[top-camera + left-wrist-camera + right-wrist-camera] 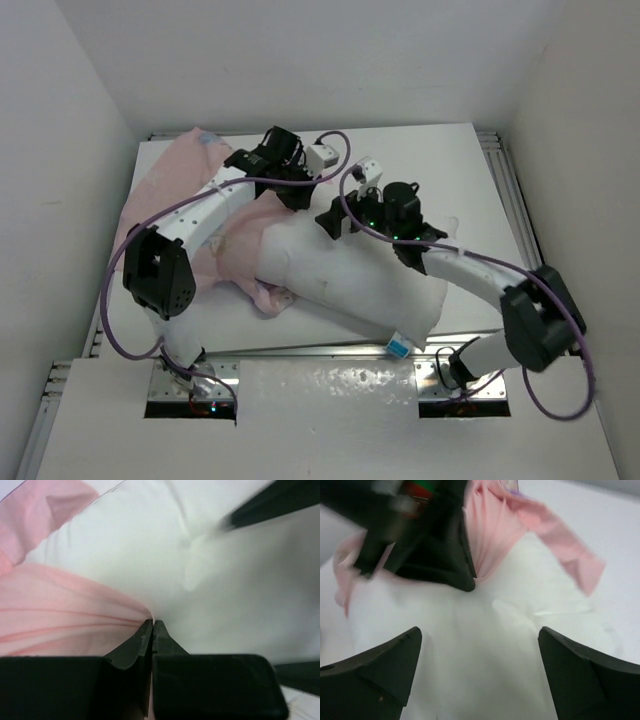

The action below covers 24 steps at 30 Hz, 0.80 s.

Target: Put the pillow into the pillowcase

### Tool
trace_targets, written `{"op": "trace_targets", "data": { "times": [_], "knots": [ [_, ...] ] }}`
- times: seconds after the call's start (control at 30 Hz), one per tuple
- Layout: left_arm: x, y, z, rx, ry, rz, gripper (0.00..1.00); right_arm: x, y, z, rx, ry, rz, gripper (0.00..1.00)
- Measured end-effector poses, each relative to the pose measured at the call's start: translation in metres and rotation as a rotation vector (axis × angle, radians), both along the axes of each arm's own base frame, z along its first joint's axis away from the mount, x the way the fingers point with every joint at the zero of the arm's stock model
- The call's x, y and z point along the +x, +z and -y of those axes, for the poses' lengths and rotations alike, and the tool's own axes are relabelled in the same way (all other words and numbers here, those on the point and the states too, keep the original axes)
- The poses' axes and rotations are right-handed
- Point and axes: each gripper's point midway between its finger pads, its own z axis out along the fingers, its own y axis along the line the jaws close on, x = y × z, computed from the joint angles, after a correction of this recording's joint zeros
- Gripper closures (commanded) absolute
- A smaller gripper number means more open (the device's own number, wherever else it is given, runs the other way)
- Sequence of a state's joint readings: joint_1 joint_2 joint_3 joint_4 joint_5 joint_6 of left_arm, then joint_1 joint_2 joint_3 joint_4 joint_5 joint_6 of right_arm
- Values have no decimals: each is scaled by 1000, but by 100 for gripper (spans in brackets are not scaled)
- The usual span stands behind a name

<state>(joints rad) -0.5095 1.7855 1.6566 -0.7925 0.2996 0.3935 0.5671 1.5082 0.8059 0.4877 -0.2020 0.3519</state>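
Note:
The white pillow [350,280] lies slantwise across the table, its blue-and-white tag [398,346] at the near corner. The pale pink pillowcase [175,175] lies bunched at the left, its edge against the pillow's far left end. My left gripper [297,197] is shut on the pillowcase's pink edge [75,615] right where it meets the pillow [210,565]. My right gripper [333,222] is open, its jaws wide apart just above the pillow's top [480,660], empty. The left gripper [445,560] shows close ahead of it, holding the pink fabric [495,530].
White walls close in the table [450,170] on three sides. A metal rail [300,352] runs along the near edge by the arm bases. Purple cables loop off both arms. Some printed pink fabric [275,298] shows under the pillow's near left side.

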Motion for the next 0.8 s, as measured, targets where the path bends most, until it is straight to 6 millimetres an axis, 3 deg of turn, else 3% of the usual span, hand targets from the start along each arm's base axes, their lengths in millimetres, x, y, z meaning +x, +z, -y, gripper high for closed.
{"op": "trace_targets", "data": {
  "times": [0.13, 0.2, 0.27, 0.33, 0.5, 0.6, 0.63, 0.7, 0.77, 0.8],
  "knots": [
    [9, -10, -12, -23, 73, -10, 100, -9, 39, 37, -118, 78, 110, 1],
    [11, -8, -13, -34, 96, -6, 100, 7, 52, 51, -181, 115, 125, 1],
    [14, -4, -13, -40, 125, 5, 100, 25, 55, 50, -221, 154, 136, 1],
    [16, -2, -14, -39, 147, 10, 100, 36, 38, 42, -255, 206, 113, 1],
    [22, 4, -17, -36, 188, 27, 100, 42, -34, 26, -294, 328, -46, 1],
    [25, 4, -22, -22, 215, 35, 100, 56, -53, 12, -261, 394, -113, 1],
    [26, 4, -23, -18, 220, 39, 100, 64, -55, 6, -248, 410, -123, 4],
    [29, 8, -24, -15, 228, 54, 100, 70, -60, -4, -216, 455, -150, 32],
    [34, 14, -25, -15, 239, 75, 100, 60, -67, -12, -182, 508, -193, 58],
    [36, 17, -25, -14, 244, 86, 100, 51, -72, -16, -172, 526, -209, 63]
  ]
}}
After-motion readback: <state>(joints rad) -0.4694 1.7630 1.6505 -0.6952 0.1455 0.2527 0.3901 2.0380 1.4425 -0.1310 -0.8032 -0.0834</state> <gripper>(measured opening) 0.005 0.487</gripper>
